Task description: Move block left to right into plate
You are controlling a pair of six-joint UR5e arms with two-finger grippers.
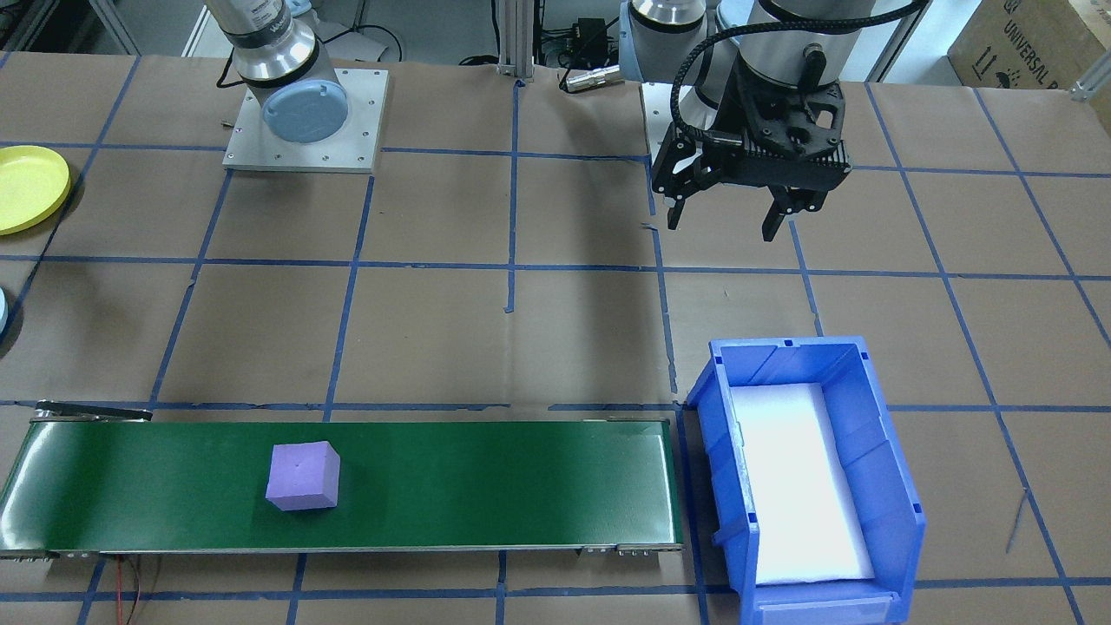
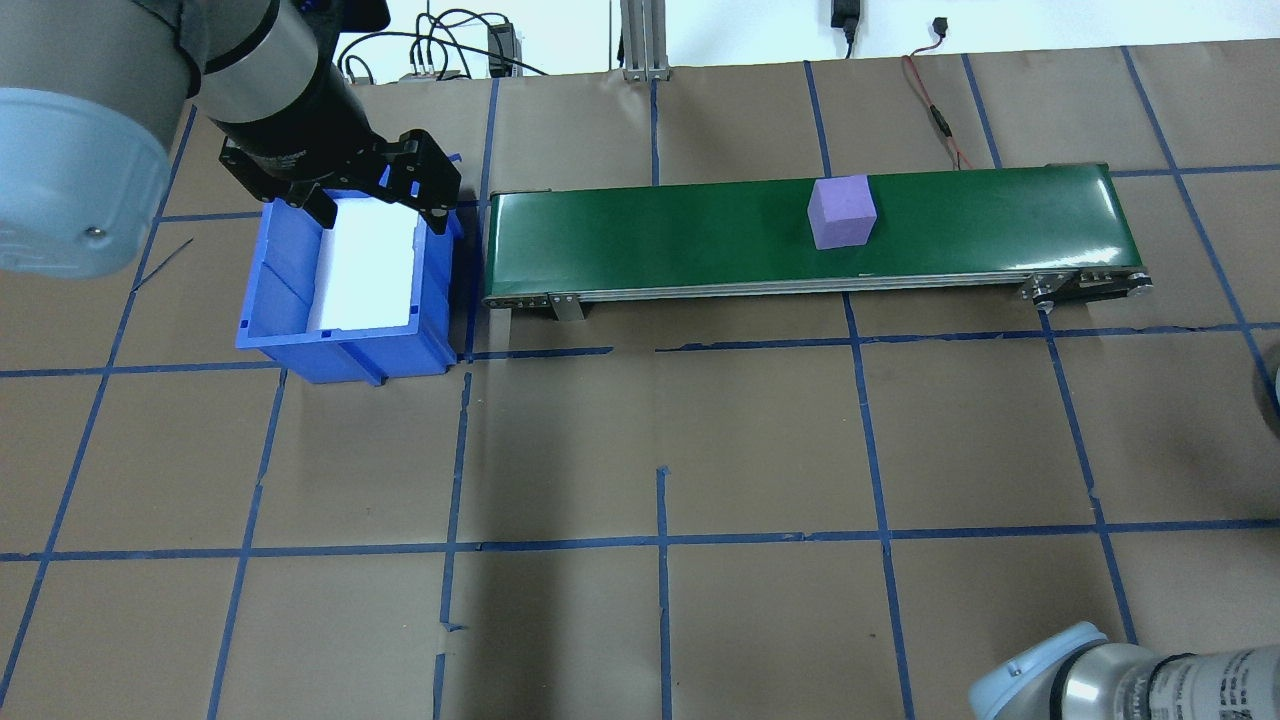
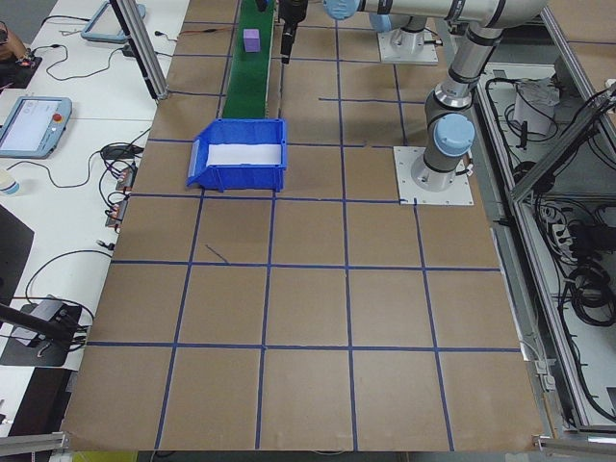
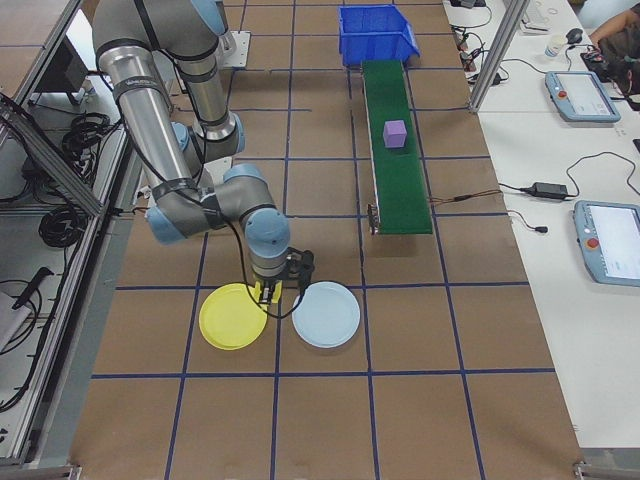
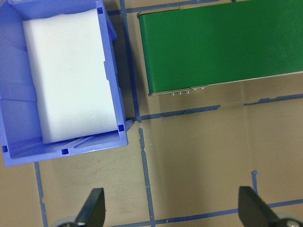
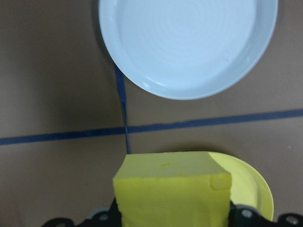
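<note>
A purple block (image 1: 302, 476) lies on the green conveyor belt (image 1: 486, 486), toward the belt end far from the blue bin; it also shows in the overhead view as the purple block (image 2: 842, 212). My left gripper (image 2: 380, 215) hangs open with nothing in it over the table beside the bin, and its fingertips (image 5: 94, 208) frame bare table in the left wrist view. My right gripper (image 4: 280, 292) is shut on a yellow block (image 6: 173, 189) just above the table. It sits between a yellow plate (image 4: 233, 316) and a light blue plate (image 4: 330, 314).
The blue bin (image 1: 877, 451) with a white foam liner stands at the belt's end on my left side. A red cable (image 2: 935, 110) runs behind the belt. Blue tape lines grid the brown paper table. Tablets and cables lie on side benches.
</note>
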